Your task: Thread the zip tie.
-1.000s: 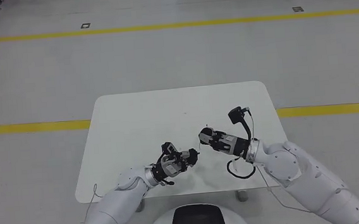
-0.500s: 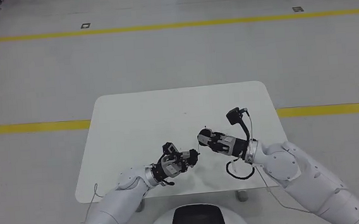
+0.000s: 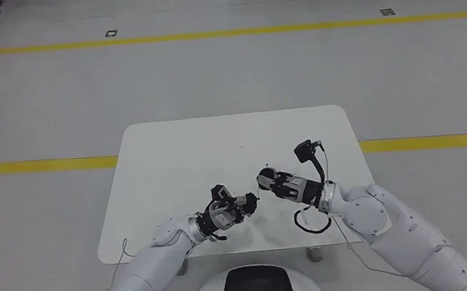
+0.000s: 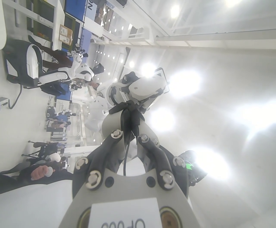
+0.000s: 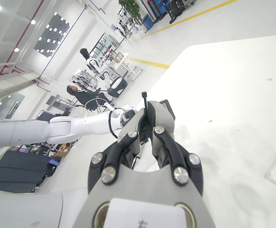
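Note:
A thin black zip tie [image 3: 262, 182] is held in the air above the white table [image 3: 217, 147], near its front edge. My right gripper [image 3: 264, 178] is shut on the zip tie [image 5: 146, 112], with the square head [image 5: 144, 94] sticking out past the fingertips. My left gripper [image 3: 249, 203] sits just in front of it, tips almost meeting. In the left wrist view the left gripper [image 4: 129, 121] is shut on the black strap [image 4: 129, 127], which runs down between the fingers toward the palm. Where the strap meets the head is hidden.
The table top [image 5: 215, 86] carries a few tiny dark specks [image 5: 269, 79] and nothing else nearby. Yellow floor lines [image 3: 45, 165] run behind and beside the table. Other robots and seated people are far off in the room.
The right gripper has edged a little toward the left gripper. The left arm has stayed still.

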Available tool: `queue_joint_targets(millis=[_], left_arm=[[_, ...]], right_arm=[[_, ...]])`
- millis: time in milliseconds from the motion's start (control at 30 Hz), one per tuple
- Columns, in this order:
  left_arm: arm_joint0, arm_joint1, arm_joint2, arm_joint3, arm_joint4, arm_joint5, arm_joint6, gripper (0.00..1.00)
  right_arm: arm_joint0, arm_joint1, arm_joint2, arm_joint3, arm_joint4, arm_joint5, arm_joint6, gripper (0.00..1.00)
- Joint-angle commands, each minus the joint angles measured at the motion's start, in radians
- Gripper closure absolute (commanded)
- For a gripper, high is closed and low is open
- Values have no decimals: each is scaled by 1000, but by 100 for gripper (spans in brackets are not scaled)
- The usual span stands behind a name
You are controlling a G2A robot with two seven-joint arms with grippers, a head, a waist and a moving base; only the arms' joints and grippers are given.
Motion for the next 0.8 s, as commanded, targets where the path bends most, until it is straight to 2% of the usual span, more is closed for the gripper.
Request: queue_joint_targets(millis=[0,333,767], left_arm=[[-1,0,0,1,-1,0,0,100],[-2,-1,-1,3,-4,1,0,100],[-2,-1,0,3,3,4,-3,100]], right_arm=[[-1,1,0,0,0,0,0,100],[1,4,-2,-3,-1,0,16,100],[-17,12,15,-17,-3,0,-20,100]])
